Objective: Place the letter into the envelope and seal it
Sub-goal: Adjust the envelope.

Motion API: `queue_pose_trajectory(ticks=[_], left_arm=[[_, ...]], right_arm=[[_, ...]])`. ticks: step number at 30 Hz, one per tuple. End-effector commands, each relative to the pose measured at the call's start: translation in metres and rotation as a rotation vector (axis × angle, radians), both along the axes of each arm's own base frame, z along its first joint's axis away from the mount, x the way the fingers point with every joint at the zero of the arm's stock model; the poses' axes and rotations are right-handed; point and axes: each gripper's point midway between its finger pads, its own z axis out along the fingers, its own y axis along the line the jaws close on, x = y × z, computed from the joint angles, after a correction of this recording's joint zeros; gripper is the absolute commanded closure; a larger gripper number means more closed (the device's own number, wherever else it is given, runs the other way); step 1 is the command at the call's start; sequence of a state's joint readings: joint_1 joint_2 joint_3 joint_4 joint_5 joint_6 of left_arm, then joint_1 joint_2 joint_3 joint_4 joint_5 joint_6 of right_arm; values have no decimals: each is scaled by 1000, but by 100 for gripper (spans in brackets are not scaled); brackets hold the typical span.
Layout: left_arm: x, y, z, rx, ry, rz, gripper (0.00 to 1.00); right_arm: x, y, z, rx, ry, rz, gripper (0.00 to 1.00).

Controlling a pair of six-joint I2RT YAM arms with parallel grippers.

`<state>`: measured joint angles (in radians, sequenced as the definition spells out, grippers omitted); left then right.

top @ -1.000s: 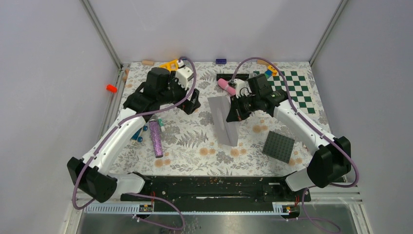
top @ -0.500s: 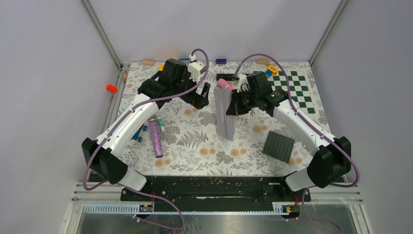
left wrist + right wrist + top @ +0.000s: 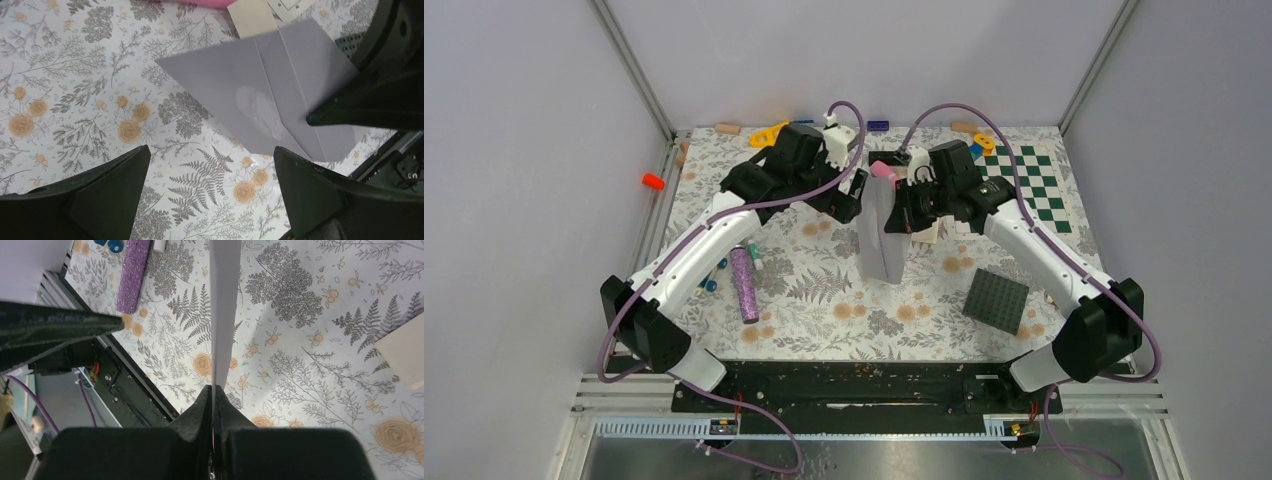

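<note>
Starting nearest the arm bases, at the bottom of the overhead view. Lower right: a dark grey studded square plate, flat on the floral-patterned table. Lower left of centre: a purple glittery cylinder lying on its side, small blue pieces just beside it to the left.

Moving up to mid-frame. Dead centre: a flat light grey paper envelope, standing up on edge rather than lying flat. Pinched from its right side by the right gripper, jaws closed tight on the envelope's near edge, the paper running edge-on straight up the right wrist view. Cannot tell whether the lower edge touches the table. From the left wrist view: triangular flap open, pointing toward the upper left of the frame, a glossy smear beside the fold line.

Just left of the envelope: the left gripper, jaws spread wide, holding nothing. Dark fingers filling both bottom corners of its own view, envelope just ahead of them. Touching or not, cannot tell.

Just right of the envelope, under the right wrist: a tan rectangular paper letter, flat on the table, outside the envelope.

Farther back: a pink cylinder right behind the envelope. Upper right: a green-and-white checkerboard. Along the far edge: a yellow flat tool, a wooden block, a small blue block.
</note>
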<state>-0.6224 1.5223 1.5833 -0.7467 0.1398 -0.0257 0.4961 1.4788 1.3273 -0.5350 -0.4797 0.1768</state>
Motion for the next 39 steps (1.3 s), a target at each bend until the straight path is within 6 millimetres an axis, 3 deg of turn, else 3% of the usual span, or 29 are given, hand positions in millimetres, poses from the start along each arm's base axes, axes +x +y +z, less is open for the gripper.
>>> queue_pose_trajectory(ticks=[1,8,20,30,39], left_arm=[[20,-6,26,-52,-75,82,1],[13,-26,21,-87,-31,49,1],[-9,-56,10,-41,-33,-65,1],[4,-42,-2,17,-80,35,1],[2,-36,-7,6,-75,44,1]], right_arm=[[-7,0,13,-32,-54,98,100],[-13,0,18,-35,-38,133,100],[2,7,11,6,29,-12,100],[-2,7,12,34,44,-36,100],[-5,9,3,36,70,-14,100]])
